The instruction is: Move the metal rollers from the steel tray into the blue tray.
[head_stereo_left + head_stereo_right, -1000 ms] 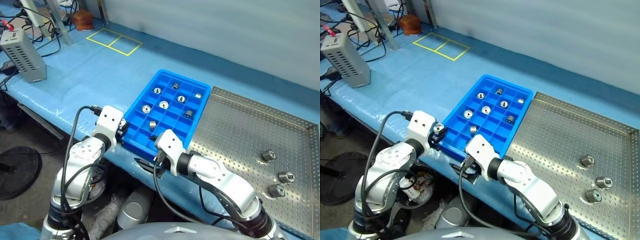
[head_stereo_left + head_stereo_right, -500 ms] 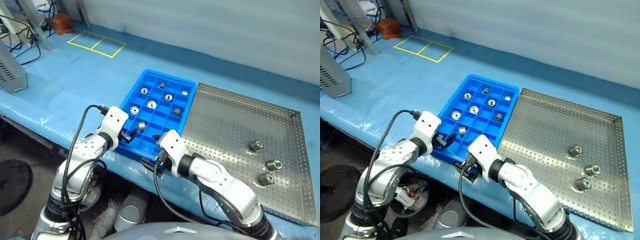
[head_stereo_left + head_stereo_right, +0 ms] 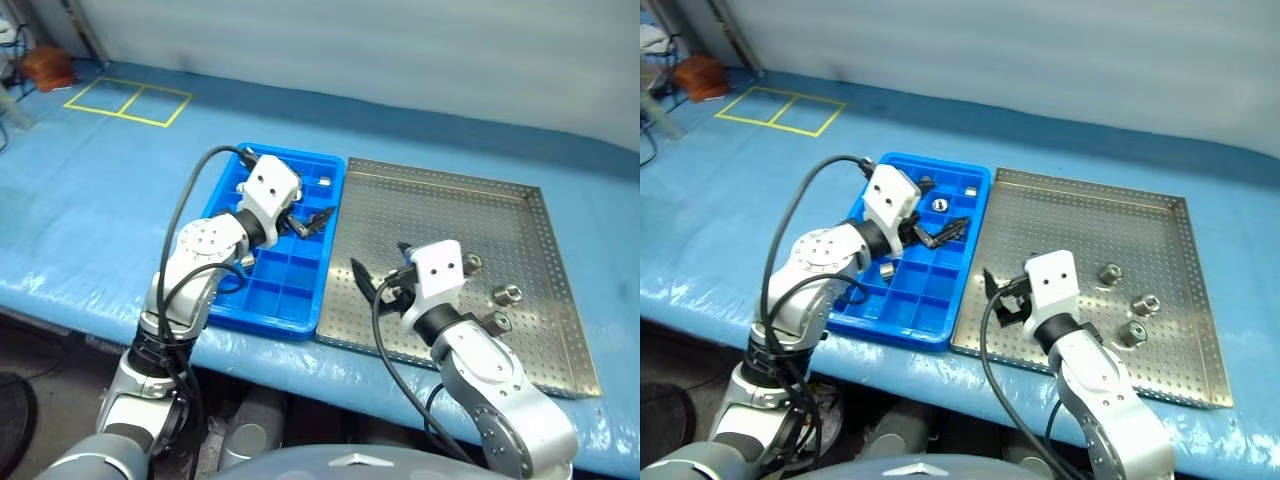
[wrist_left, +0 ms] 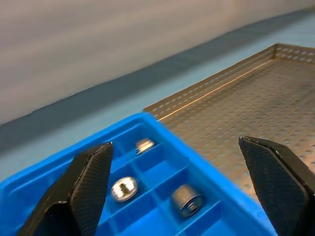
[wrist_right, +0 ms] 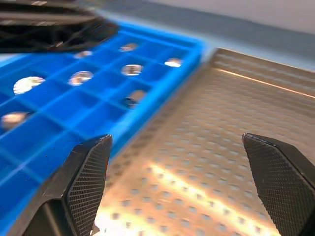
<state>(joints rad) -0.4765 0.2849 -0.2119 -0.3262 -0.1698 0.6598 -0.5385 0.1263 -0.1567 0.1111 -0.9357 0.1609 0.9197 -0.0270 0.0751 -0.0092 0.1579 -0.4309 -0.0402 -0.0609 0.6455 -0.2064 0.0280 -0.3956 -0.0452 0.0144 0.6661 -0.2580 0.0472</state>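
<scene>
The steel tray (image 3: 520, 215) lies on the right, and three metal rollers (image 3: 1110, 272) sit loose near its right side. Touching its left rim is the blue tray (image 3: 262, 300), with several rollers (image 4: 124, 188) in its compartments. My left gripper (image 3: 312, 222) hovers over the blue tray's right edge, pointing at the steel tray; it is open and its fingers (image 4: 91, 167) are wide apart with nothing between them. My right gripper (image 3: 1002, 295) is over the near left part of the steel tray, also open and empty, with its fingers (image 5: 88, 167) spread.
Both trays rest on a table covered in blue sheet (image 3: 90, 220), whose front edge runs just before them. Yellow tape squares (image 3: 128, 100) mark the far left. A grey wall (image 3: 400, 50) stands behind.
The view has swung to the right. My left gripper let go of a roller over the blue tray and opened. Both arms moved right, and the right gripper is now over the steel tray.
</scene>
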